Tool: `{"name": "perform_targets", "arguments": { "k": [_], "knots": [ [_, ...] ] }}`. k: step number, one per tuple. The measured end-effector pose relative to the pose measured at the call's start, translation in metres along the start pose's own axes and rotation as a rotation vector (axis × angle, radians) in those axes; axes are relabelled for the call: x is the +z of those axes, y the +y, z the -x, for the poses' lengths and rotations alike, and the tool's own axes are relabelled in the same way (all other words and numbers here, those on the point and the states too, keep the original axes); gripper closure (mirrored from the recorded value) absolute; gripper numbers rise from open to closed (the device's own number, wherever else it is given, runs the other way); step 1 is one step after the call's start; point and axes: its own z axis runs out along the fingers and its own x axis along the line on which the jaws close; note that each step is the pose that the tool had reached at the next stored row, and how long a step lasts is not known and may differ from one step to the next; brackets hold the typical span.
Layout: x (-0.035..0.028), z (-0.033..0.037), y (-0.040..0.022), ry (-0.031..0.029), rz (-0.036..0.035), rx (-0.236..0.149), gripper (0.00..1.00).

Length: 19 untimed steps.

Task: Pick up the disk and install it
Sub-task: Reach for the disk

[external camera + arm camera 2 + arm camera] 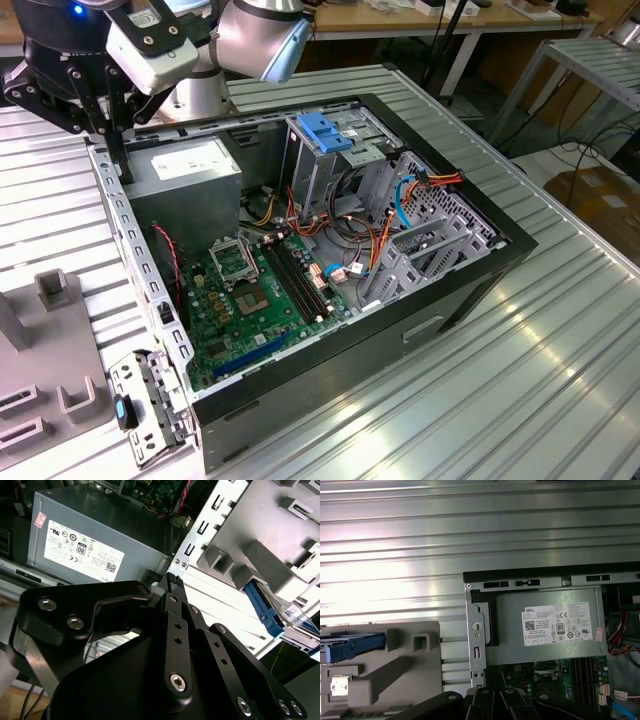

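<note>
The disk (354,647) lies in a grey fixture (405,670) beside the open computer case; in the first wrist view I see mostly its blue side rail. In the second wrist view the disk (265,607) shows the blue rail and a strip of silver metal behind the fixture's posts. My gripper (117,160) hangs over the case's rear corner by the power supply, apart from the disk. Its black fingers (172,582) stand close together with nothing between them.
The open case (470,280) sits on a ribbed metal table (560,380). Inside are a motherboard (255,290), a grey power supply (190,165) and a drive cage with a blue latch (325,130). The grey fixture (45,350) lies at the exterior view's left.
</note>
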Motion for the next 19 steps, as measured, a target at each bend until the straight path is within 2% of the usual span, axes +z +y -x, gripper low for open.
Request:
{"name": "perform_targets", "arguments": {
  "k": [15,19],
  "knots": [
    [-0.0003,-0.0125,-0.0001,0.0,0.0,0.0,0.89],
    [-0.0003,-0.0204,0.0025,-0.0002,-0.0013,0.0,0.89]
  ]
}}
